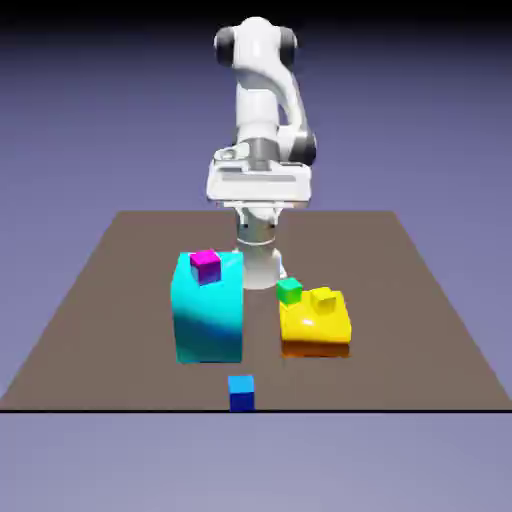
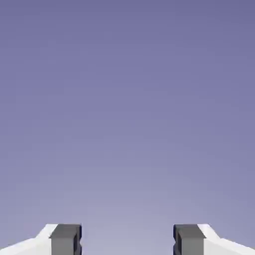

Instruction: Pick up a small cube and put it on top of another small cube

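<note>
The small blue cube lies alone on the brown table near its front edge. The small magenta-pink cube sits on top of a tall cyan block, toward that block's back. My gripper is open: its two grey fingertips stand wide apart, with only the plain backdrop between them. In the exterior view the white hand hangs high above the table's far side, well away from both cubes, and holds nothing.
A yellow block on an orange base stands to the exterior view's right of the cyan block. A small yellow cube rests on it, and a small green cube sits at its back left. The robot's base stands behind them.
</note>
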Motion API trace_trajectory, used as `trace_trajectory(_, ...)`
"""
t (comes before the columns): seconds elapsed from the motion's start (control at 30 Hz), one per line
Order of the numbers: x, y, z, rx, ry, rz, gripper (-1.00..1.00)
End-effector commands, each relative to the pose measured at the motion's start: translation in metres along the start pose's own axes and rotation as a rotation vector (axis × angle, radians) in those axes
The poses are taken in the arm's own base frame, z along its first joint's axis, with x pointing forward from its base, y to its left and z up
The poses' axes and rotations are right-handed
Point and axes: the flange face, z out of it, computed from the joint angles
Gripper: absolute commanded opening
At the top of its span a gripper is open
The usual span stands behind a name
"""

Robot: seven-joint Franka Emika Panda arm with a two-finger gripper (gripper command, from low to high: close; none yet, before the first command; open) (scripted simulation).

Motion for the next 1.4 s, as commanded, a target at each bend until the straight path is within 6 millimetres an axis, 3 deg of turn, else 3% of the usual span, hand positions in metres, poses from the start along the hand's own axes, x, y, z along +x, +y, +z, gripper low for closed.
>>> trace_trajectory(0.0,0.002,0.000,0.010,-0.021,-0.024,0.000,0.00)
trace_trajectory(0.27,0.006,0.010,0.099,-0.190,-0.217,-0.006,0.00)
trace_trajectory(0.5,-0.004,0.033,0.180,-0.339,-0.384,-0.015,0.00)
trace_trajectory(0.77,-0.032,0.076,0.271,-0.510,-0.573,-0.031,0.00)
trace_trajectory(0.83,-0.034,0.080,0.276,-0.521,-0.585,-0.032,0.00)
trace_trajectory(1.0,-0.070,0.113,0.326,-0.521,-0.585,-0.032,0.00)
trace_trajectory(1.03,-0.070,0.113,0.326,-0.521,-0.585,-0.032,-1.00)
trace_trajectory(1.07,-0.070,0.113,0.326,-0.521,-0.585,-0.032,-1.00)
trace_trajectory(1.23,-0.032,0.079,0.273,-0.522,-0.584,-0.025,-1.00)
trace_trajectory(1.37,0.000,0.074,0.226,-0.541,-0.565,0.093,-1.00)
